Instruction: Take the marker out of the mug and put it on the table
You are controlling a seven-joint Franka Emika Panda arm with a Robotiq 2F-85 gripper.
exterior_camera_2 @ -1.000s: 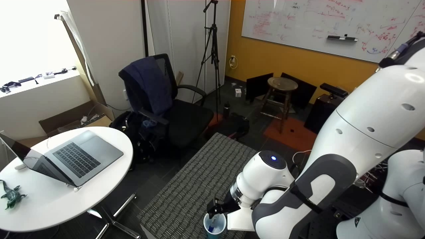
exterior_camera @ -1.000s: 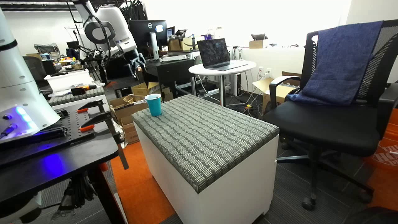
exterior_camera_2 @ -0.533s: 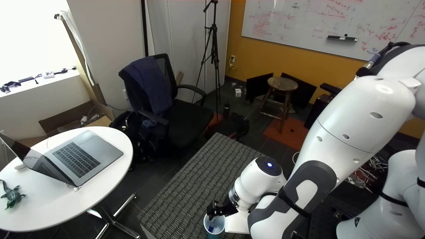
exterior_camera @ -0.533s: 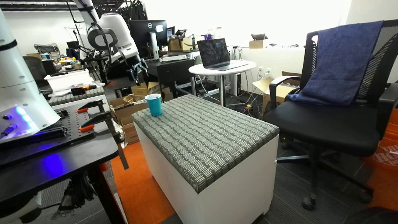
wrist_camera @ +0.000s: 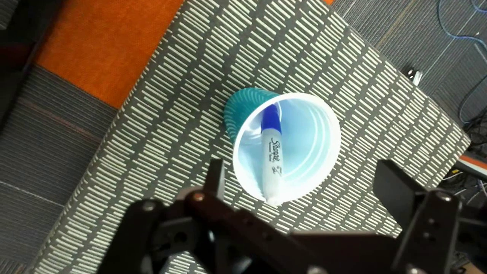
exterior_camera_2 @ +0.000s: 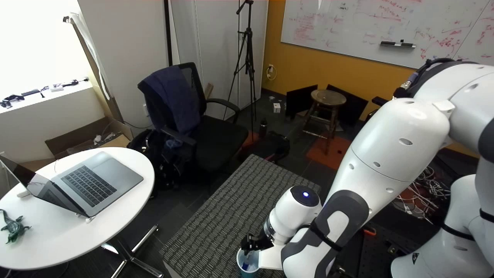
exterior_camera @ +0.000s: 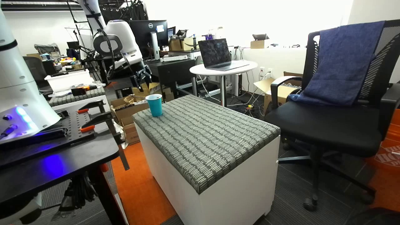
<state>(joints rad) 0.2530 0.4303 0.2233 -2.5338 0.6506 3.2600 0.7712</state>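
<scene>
So, wrist view left to right: one finger [wrist_camera: 216, 176] of my wide-spread, unladen gripper [wrist_camera: 300, 172]; the marker [wrist_camera: 272, 156], leaning in the mug [wrist_camera: 302, 139], pale end uppermost, long axis crossing my closing line, nearer that finger than the opposite finger [wrist_camera: 396, 186].

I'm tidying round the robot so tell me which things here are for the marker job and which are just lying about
For the job:
teal mug
marker leaning inside it
patterned-top table underneath
open claw

Just lying about:
laptop
round white table under it
green figure
office chair
blue cloth draped over it
tripod
wooden stool
</scene>
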